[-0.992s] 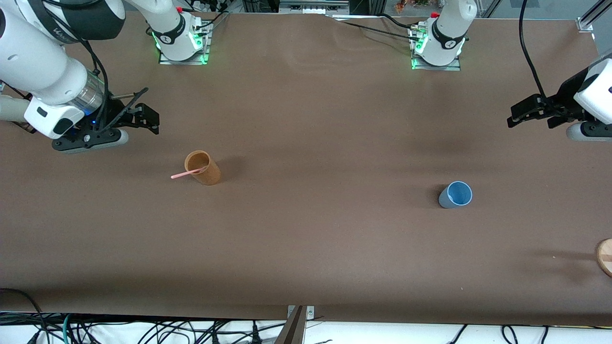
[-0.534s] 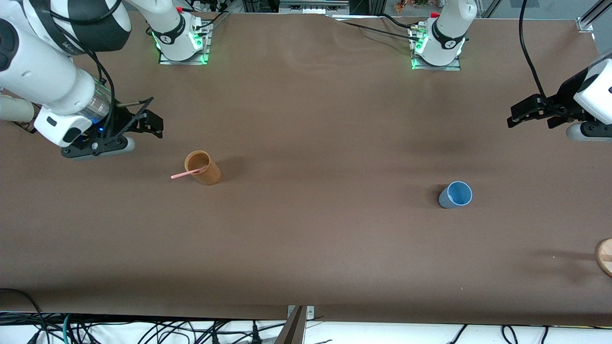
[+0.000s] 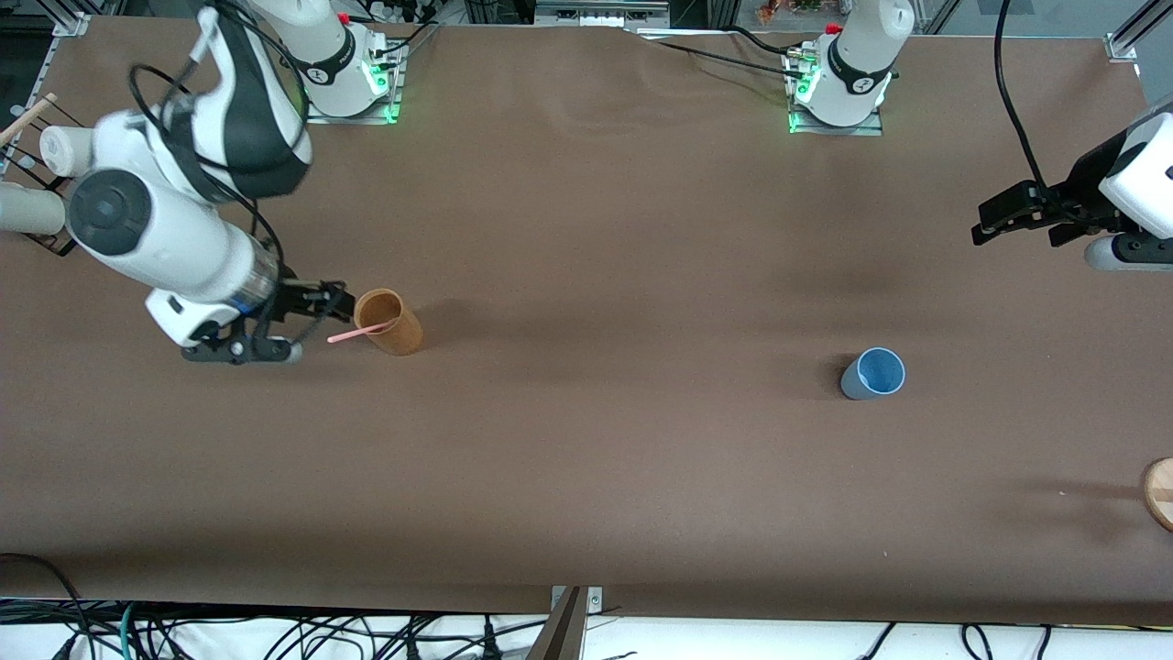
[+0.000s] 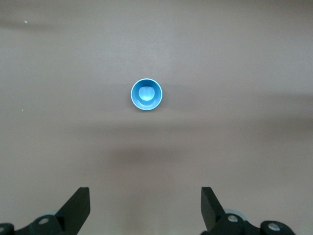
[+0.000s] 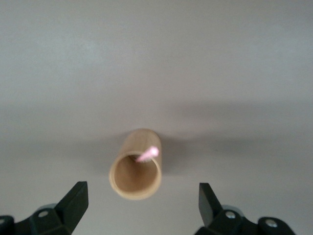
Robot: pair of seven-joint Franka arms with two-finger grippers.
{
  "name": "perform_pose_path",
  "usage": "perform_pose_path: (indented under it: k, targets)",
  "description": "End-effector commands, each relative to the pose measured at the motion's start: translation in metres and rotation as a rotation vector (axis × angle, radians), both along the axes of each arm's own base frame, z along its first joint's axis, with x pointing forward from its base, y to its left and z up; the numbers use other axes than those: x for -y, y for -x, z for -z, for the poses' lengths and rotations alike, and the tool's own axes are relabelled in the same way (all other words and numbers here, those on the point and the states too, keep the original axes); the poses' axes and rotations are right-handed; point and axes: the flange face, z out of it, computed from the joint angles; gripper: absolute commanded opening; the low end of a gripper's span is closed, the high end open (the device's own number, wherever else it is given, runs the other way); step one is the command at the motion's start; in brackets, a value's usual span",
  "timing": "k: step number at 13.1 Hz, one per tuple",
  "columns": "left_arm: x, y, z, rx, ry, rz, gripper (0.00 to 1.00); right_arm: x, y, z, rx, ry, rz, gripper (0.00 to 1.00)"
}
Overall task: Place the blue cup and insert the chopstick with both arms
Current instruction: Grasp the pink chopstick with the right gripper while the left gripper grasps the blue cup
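Note:
The blue cup (image 3: 875, 373) stands upright toward the left arm's end of the table; it also shows in the left wrist view (image 4: 146, 94). The pink chopstick (image 3: 356, 334) leans in the brown cup (image 3: 392, 323), with its free end sticking out over the rim toward the right arm's end. My right gripper (image 3: 339, 303) is open, still high above the table, short of the brown cup and the chopstick. The right wrist view shows the brown cup (image 5: 135, 172) and the chopstick (image 5: 147, 154) ahead of the open right gripper (image 5: 142, 208). My left gripper (image 3: 997, 220) waits open and empty, and the left wrist view shows it (image 4: 145, 209) well short of the blue cup.
A round wooden piece (image 3: 1160, 493) lies at the table's edge at the left arm's end. A black rack (image 3: 37, 137) with a wooden stick stands at the right arm's end. A metal bracket (image 3: 570, 623) sits at the table's front edge.
My right arm has swung down and toward the brown cup, bringing its open gripper nearer, but still well above the chopstick and the cup. The left arm, both cups and the chopstick have not moved.

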Motion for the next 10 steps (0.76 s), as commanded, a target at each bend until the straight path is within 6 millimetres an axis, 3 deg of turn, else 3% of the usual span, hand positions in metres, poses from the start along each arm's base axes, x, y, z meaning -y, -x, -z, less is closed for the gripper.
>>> perform_pose_path:
  k: [1,4,6,7,8,10]
  targets:
    - [0.002,-0.004,-0.003,0.004,0.000,0.000,1.00,-0.010,-0.012,0.034,0.003,-0.001,0.039,1.00]
    - [0.003,-0.018,0.024,-0.039,0.002,0.002,1.00,-0.011,-0.016,0.059,-0.011,0.004,0.041,0.99]
    - [0.014,-0.035,0.061,-0.084,-0.004,0.022,1.00,-0.008,-0.014,0.074,-0.035,0.010,0.048,0.96]
    - [0.030,-0.044,0.082,-0.098,-0.012,0.045,1.00,-0.008,-0.009,0.082,-0.053,0.015,0.048,0.93]
    - [0.038,-0.053,0.111,-0.133,-0.016,0.055,1.00,-0.008,-0.005,0.088,-0.067,0.017,0.056,0.89]
    - [0.044,-0.067,0.147,-0.150,-0.020,0.060,1.00,-0.006,0.000,0.093,-0.089,0.026,0.075,0.79]
